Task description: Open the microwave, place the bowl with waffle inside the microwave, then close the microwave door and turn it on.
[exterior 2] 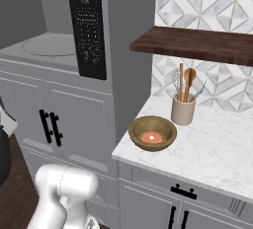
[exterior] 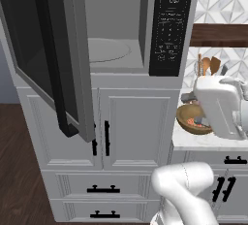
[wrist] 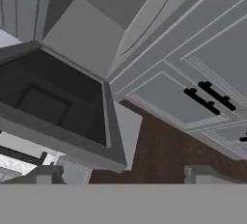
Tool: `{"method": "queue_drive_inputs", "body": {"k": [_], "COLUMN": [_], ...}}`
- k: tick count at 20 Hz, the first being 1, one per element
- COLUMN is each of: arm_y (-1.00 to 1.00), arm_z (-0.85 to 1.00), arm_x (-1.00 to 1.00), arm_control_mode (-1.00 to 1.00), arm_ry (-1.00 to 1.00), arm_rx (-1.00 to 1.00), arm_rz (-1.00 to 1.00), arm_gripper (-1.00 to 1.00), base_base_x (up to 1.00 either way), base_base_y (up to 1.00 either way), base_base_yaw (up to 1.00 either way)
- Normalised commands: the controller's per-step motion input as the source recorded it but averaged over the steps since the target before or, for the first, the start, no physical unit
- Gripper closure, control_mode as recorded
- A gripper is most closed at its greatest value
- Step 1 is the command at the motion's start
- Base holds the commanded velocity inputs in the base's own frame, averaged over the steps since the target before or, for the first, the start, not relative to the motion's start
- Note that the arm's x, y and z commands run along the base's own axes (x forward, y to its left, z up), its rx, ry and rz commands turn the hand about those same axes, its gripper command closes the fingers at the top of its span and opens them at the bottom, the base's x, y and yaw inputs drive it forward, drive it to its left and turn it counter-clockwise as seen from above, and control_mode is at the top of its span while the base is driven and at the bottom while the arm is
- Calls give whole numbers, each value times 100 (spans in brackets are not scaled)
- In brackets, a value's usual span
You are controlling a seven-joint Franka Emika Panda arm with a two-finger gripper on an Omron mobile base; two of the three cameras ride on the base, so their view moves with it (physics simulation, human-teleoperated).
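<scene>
1. The gripper (wrist: 120,177) is hanging with its jaws spread, pinching nothing.
2. The microwave (exterior: 167,25) is standing ahead of it, cavity showing.
3. The door (exterior: 46,54) is swinging wide beside the gripper.
4. The bowl (exterior 2: 152,133) with waffle (exterior 2: 151,137) is sitting on the counter (exterior 2: 217,149), well apart from it.

The robot arm (exterior: 186,190) is glossy white with smooth rounded link housings, a bulbous elbow casing and a blocky white wrist housing (exterior: 220,105) at three o'clock.
</scene>
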Motion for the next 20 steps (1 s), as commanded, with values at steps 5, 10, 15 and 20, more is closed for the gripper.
{"method": "queue_drive_inputs", "body": {"k": [5,10,15,20], "arm_y": [70,81,12,12], "arm_z": [2,0,0,0], "arm_x": [64,26,43,65], "arm_control_mode": [-100,-100,-100,-100], "arm_ry": [38,2,-22,-2], "arm_rx": [-1,5,30,25], "arm_rz": [2,7,20,23], "arm_gripper": [-100,-100,-100,-100], "base_base_x": [0,0,0,0], "base_base_y": [0,0,0,0], "base_base_yaw": [0,0,0,0]}}
